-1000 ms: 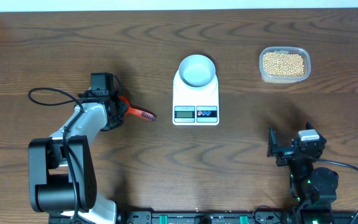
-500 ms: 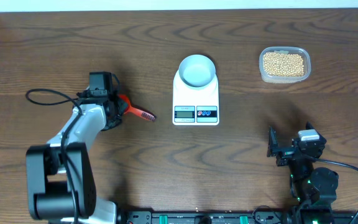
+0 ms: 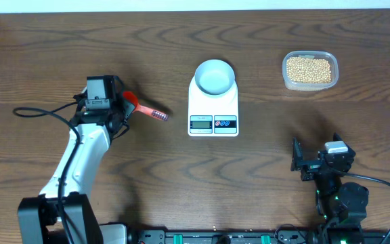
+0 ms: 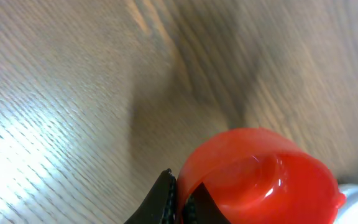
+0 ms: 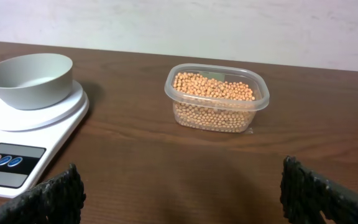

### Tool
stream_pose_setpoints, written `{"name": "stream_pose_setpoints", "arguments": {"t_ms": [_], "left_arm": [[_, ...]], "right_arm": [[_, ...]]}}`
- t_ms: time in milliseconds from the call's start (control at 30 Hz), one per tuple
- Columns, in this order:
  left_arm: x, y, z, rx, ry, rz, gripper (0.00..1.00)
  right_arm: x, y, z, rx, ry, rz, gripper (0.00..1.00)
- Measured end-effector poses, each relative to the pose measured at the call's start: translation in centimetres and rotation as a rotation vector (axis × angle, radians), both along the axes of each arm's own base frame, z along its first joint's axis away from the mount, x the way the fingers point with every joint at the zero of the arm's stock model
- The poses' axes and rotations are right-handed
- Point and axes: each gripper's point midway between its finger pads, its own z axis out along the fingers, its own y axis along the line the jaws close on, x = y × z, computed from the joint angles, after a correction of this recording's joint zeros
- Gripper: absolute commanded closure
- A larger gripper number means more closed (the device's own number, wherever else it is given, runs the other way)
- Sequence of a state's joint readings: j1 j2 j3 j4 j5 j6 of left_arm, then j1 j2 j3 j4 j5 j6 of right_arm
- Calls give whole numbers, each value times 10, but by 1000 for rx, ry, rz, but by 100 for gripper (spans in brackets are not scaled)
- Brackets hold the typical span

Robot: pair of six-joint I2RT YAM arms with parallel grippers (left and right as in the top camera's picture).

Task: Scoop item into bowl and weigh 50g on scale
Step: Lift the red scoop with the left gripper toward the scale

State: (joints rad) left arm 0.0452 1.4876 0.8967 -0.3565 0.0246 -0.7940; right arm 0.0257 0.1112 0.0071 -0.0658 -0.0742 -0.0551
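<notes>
In the left wrist view the table (image 4: 73,93) is blurred and the scoop (image 4: 253,174) is cut off by the lower edge. From overhead, the digits on the scale (image 3: 213,106) cannot be read. In the right wrist view the scale is cut by the left edge.

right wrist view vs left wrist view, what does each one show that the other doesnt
Only the right wrist view shows the bowl sitting on the scale, and the clear tub full of beans. Only the left wrist view shows the red scoop, very close up, with a black fingertip against it. Both show the brown wooden table.
</notes>
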Motion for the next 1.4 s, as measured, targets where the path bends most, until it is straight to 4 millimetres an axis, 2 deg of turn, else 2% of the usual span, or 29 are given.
{"name": "stream_pose_setpoints", "arguments": {"t_ms": [133, 567, 700, 800, 900, 1033, 1200, 1400], "left_arm": [[1, -7, 6, -44, -20, -7, 93], [1, -24, 8, -184, -24, 36, 93], [1, -33, 8, -201, -24, 6, 93], [5, -46, 14, -194, -51, -50, 93], [16, -61, 27, -184, -119, -105, 93], [37, -70, 47, -171, -241, -138, 93], [59, -63, 72, -125, -361, -116, 93], [81, -56, 118, -83, -472, -97, 93]], "right_arm": [[0, 0, 0, 0, 0, 0, 1], [0, 0, 0, 0, 0, 0, 1], [0, 0, 0, 0, 0, 0, 1], [0, 0, 0, 0, 0, 0, 1], [0, 0, 0, 0, 0, 0, 1], [0, 0, 0, 0, 0, 0, 1], [0, 0, 0, 0, 0, 0, 1], [0, 0, 0, 0, 0, 0, 1]]}}
